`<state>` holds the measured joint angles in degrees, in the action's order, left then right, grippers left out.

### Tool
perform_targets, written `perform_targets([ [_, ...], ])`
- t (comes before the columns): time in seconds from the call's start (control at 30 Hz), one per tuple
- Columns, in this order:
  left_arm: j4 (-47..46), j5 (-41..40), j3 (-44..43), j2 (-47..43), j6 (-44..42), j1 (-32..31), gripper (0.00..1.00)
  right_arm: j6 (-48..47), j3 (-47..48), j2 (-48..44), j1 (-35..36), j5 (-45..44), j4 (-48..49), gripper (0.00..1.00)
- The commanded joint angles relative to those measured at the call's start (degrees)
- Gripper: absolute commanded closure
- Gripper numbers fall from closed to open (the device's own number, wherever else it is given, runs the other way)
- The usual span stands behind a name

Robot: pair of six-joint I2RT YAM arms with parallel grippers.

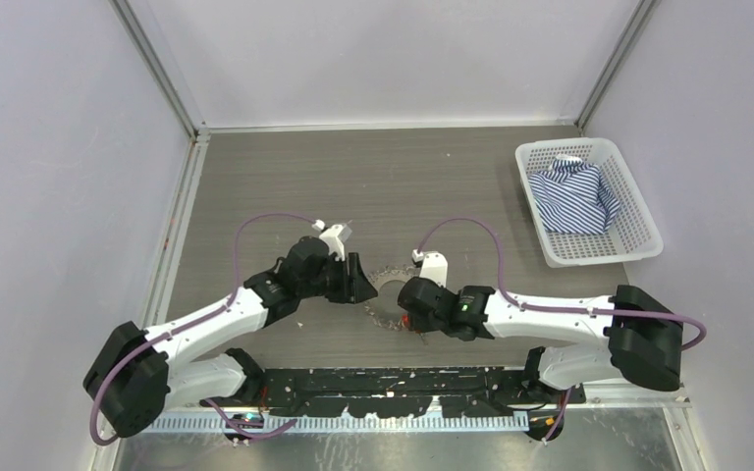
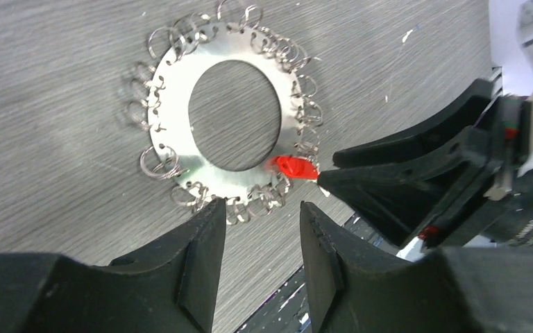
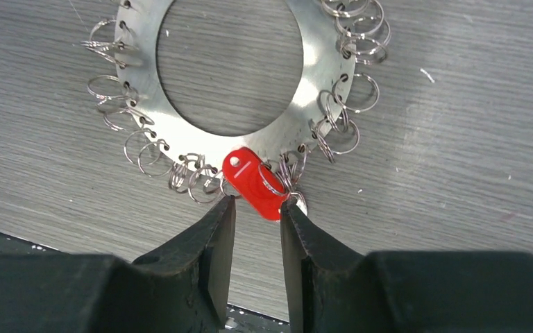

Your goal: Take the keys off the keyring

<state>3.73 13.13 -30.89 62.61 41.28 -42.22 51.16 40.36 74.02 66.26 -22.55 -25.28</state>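
Observation:
The keyring [image 1: 385, 294] is a flat silvery ring plate [image 2: 173, 132] with an open centre, lying flat on the table between my two grippers. Small silvery wire rings [image 2: 158, 163] hang from holes all round its rim, where the keys would be. One red tag [image 3: 255, 182] hangs among them. My left gripper [image 2: 260, 205] is open and empty, its tips at the plate's rim. My right gripper [image 3: 258, 201] is narrowly open with the red tag's end between its fingertips. In the left wrist view the right gripper [image 2: 416, 180] points at the red tag [image 2: 295, 167].
A white plastic basket [image 1: 640, 201] holding a blue striped cloth [image 1: 574, 196] stands at the back right. A black rail [image 1: 393, 378] runs along the near table edge on the near side of the grippers. Grey walls close in the left, back and right sides.

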Motion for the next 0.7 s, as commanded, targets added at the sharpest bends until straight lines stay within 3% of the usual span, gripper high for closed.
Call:
perform_targets([
  [0.0, -2.2, 2.15, -4.64, 2.24, -2.47, -1.14, 0.55, 4.83, -1.38, -0.59, 0.98, -2.91, 1.79, 0.64],
  [0.37, -8.13, 1.66, -9.54, 13.8, -2.51, -4.33, 0.57, 6.94, -5.36, 0.55, 1.13, -2.32, 2.69, 0.59],
  [0.53, -9.93, 0.4, -9.58, 20.06, -1.39, -4.37, 0.62, 7.39, -7.28, -2.4, 1.11, -2.63, 1.14, 0.66],
  [0.67, -9.77, -0.8, -9.27, 23.38, -0.51, -4.37, 0.68, 8.31, -8.01, -5.7, 1.12, -3.42, -1.97, 0.79],
])
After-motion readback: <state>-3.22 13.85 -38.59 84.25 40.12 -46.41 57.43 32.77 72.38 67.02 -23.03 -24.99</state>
